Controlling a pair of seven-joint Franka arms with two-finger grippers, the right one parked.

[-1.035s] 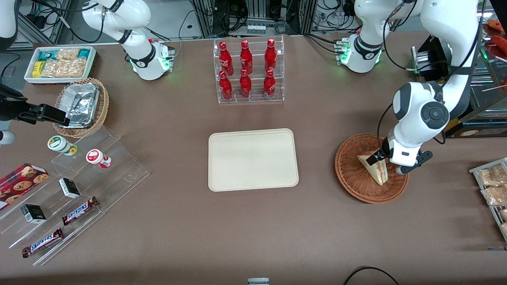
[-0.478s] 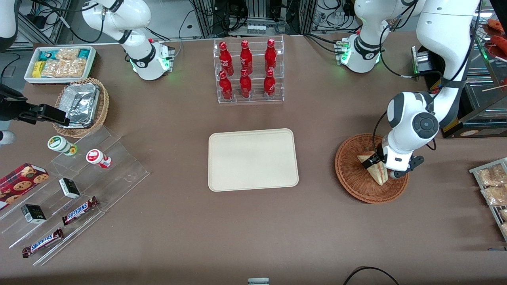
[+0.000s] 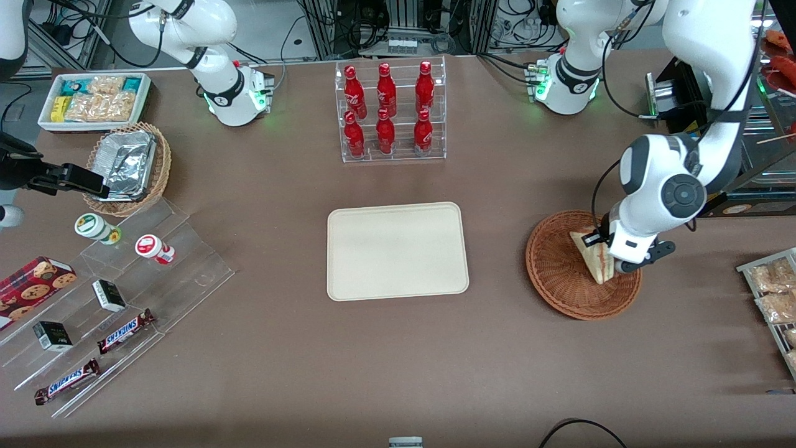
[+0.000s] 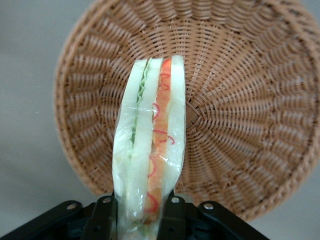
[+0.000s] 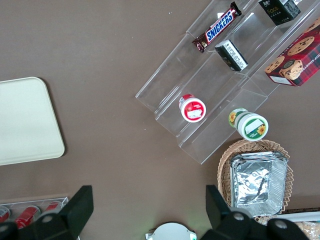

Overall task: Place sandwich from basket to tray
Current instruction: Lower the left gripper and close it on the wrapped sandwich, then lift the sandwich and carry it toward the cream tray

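So the sandwich (image 3: 594, 260) is being pinched between the jaws of the left gripper (image 3: 604, 260), and it's in the reddish-brown basket (image 3: 555, 274), roughly at its middle and a bit toward the 3 o'clock rim in the front view. The wrist view shows it best: sandwich (image 4: 150, 155) is held on edge, cut side facing the camera, green filling on one side and red/orange on the other, clear wrap around it. The jaws are closing on its wide end, one finger (image 4: 104, 216) on each bread face. The woven floor of the basket (image 4: 240, 120) sits below it, and the wedge is still resting on it.

The cream tray (image 3: 397, 250) is lying flat on the brown table (image 3: 398, 361), at 9 o'clock from the basket, well apart from it. At 12 o'clock from the tray is a clear rack of red bottles (image 3: 390, 111).
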